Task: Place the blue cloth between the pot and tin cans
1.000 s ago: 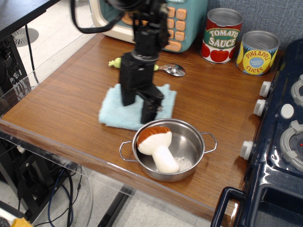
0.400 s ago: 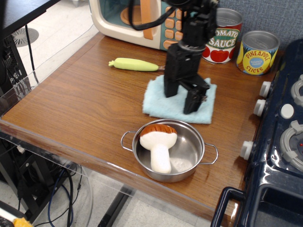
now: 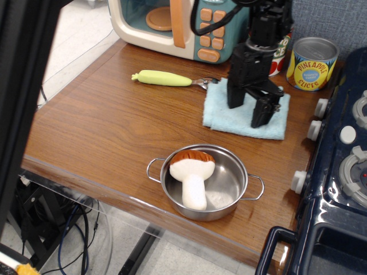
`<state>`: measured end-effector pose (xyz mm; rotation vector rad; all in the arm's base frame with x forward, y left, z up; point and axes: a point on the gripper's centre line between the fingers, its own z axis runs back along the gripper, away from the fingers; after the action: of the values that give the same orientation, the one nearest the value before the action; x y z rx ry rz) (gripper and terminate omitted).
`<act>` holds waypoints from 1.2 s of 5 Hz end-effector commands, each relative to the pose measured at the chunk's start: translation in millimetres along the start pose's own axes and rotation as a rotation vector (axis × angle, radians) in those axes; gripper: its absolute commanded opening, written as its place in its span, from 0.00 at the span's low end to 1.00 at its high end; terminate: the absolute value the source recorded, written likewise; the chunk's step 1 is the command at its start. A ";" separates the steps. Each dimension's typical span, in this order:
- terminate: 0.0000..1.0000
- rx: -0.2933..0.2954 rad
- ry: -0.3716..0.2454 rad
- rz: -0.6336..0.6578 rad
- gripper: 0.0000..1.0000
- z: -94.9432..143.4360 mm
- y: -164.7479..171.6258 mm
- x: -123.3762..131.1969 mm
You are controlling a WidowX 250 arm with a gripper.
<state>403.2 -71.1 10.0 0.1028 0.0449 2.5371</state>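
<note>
The blue cloth (image 3: 241,118) lies flat on the wooden table, between the pot and the cans. My gripper (image 3: 249,111) stands upright on it. Its two black fingertips are wide apart and pressed down into the cloth, holding it. The steel pot (image 3: 225,183) sits near the front edge with a plush mushroom (image 3: 191,172) in it. The pineapple slices can (image 3: 311,63) stands at the back right. The tomato sauce can (image 3: 280,50) is mostly hidden behind my arm.
A toy microwave (image 3: 172,26) stands at the back. A spoon with a yellow-green handle lies left of the cloth. A dark blue toy stove (image 3: 338,172) borders the right side. A black bar (image 3: 23,74) blocks the left of the view.
My gripper has moved right and back across the table, and the blue cloth has moved with it from behind the pot's left side to in front of the cans. The pot has turned slightly.
</note>
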 end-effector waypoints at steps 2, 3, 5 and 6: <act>0.00 0.019 0.029 -0.064 1.00 21.0 17.2 -8.1; 0.00 0.008 0.077 -0.066 1.00 37.9 22.4 -3.9; 0.00 0.003 0.159 -0.064 1.00 78.9 29.0 10.4; 0.00 -0.009 0.195 -0.060 1.00 92.8 30.6 21.1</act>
<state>381.2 -90.0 75.1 -0.0401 0.1261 2.4796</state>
